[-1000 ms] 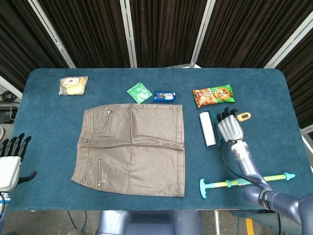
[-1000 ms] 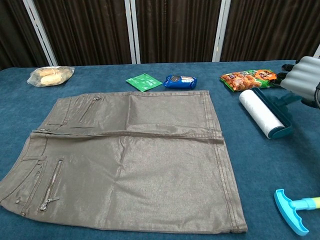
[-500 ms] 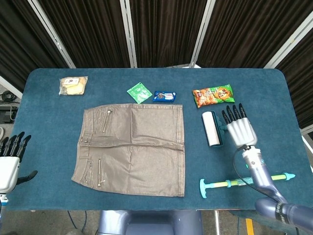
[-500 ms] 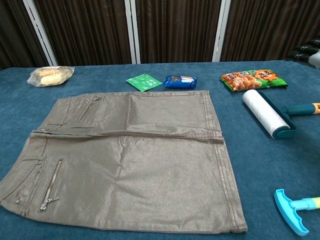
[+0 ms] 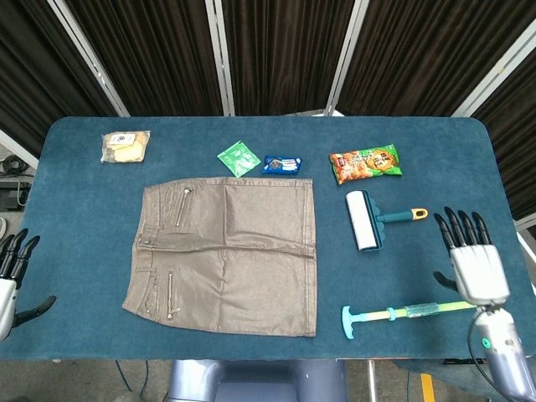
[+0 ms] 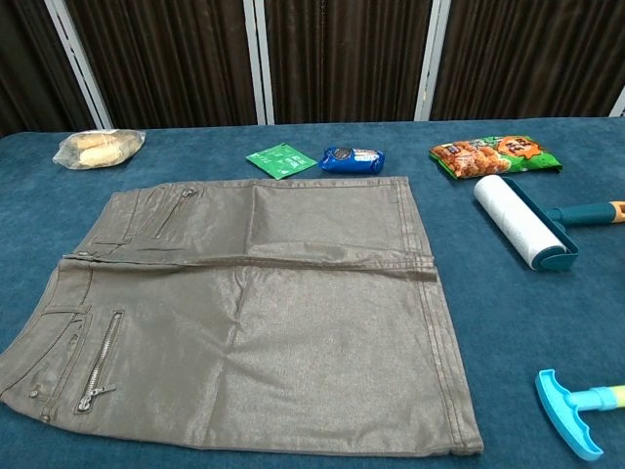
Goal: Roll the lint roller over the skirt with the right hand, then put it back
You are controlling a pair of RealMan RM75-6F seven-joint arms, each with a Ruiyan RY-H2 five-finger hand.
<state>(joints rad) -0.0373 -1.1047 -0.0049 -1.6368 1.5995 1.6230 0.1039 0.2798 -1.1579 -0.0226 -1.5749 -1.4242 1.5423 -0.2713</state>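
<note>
A grey-brown skirt [image 5: 226, 251] [image 6: 254, 313] lies flat in the middle of the blue table [image 5: 435, 159]. To its right rests the lint roller [image 5: 362, 220] [image 6: 519, 221], white roll in a teal frame, its teal handle with an orange tip pointing right. My right hand [image 5: 471, 264] hovers near the table's right edge, fingers spread, holding nothing, well clear of the roller's handle. At the left edge my left hand [image 5: 10, 276] is open, partly cut off by the frame. The chest view shows neither hand.
A snack bag [image 5: 365, 162], a blue packet [image 5: 281, 164] and a green sachet [image 5: 239, 157] lie behind the skirt. A bread bag [image 5: 126, 146] sits far left. A teal and yellow T-handled tool [image 5: 402, 314] lies near the front right edge.
My right hand left the roller's handle and drew back right and toward the front edge. The roller stays beside the skirt. The left hand rose slightly.
</note>
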